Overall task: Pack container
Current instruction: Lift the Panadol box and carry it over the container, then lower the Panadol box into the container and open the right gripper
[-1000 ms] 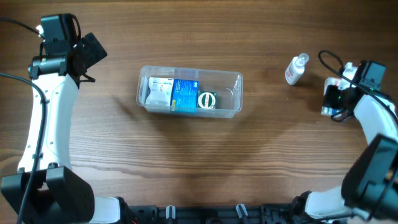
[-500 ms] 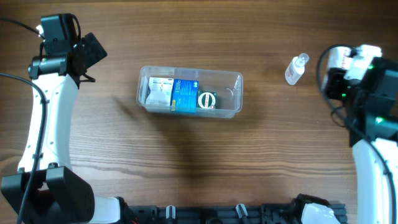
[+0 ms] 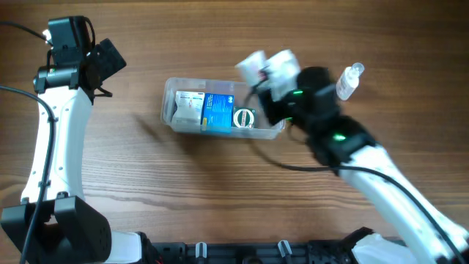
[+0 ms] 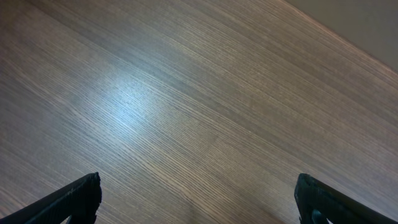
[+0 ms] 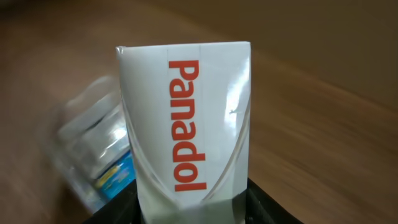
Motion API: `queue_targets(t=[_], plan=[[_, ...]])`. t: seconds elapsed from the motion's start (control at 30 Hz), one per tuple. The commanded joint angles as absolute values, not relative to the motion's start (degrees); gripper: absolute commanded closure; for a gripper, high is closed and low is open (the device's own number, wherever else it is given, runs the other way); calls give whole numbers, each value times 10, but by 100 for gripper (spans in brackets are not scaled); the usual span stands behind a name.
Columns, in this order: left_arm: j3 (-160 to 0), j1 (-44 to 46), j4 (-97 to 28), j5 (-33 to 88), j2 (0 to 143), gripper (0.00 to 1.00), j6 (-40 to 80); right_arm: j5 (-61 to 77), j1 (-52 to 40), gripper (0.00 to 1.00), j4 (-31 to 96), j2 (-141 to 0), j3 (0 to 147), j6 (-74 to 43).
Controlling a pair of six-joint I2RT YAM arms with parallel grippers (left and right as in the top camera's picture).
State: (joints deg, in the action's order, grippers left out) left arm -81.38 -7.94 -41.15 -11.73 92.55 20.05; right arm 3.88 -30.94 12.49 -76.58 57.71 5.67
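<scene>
The clear plastic container (image 3: 173,94) sits mid-table and holds a white box, a blue box (image 3: 218,111) and a round green item (image 3: 244,118). It shows blurred at the left in the right wrist view (image 5: 87,149). My right gripper (image 3: 265,72) is shut on a white Panadol box (image 5: 186,118) and holds it above the container's right end; the box shows in the overhead view (image 3: 253,66). A small clear bottle (image 3: 349,81) stands on the table to the right. My left gripper (image 4: 199,202) is open and empty over bare wood at the far left.
The left arm (image 3: 55,125) stands along the table's left side. The right arm (image 3: 381,176) stretches from the lower right toward the container. A pale strip beyond the table edge (image 4: 367,25) shows in the left wrist view.
My right arm has swung left from the table's right edge to above the container's right end, carrying the Panadol box. The left arm has not moved.
</scene>
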Motion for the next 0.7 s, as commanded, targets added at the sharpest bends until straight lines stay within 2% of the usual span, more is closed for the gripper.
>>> queue_targets(t=[0.0, 0.13, 0.37, 0.47, 0.67], plan=[[-818, -82, -410, -121, 919, 0, 198, -2, -370, 55, 109, -839, 589, 167], [-818, -82, -410, -121, 919, 0, 198, -65, -406, 55, 93, -908, 589, 227], [-818, -82, -410, -121, 919, 0, 198, -60, -407, 55, 73, -941, 589, 295], [-818, -82, -410, -121, 919, 0, 198, -60, -407, 50, 45, -943, 589, 316], [-818, -82, -410, -121, 919, 0, 198, -18, -406, 49, -13, -943, 589, 318]])
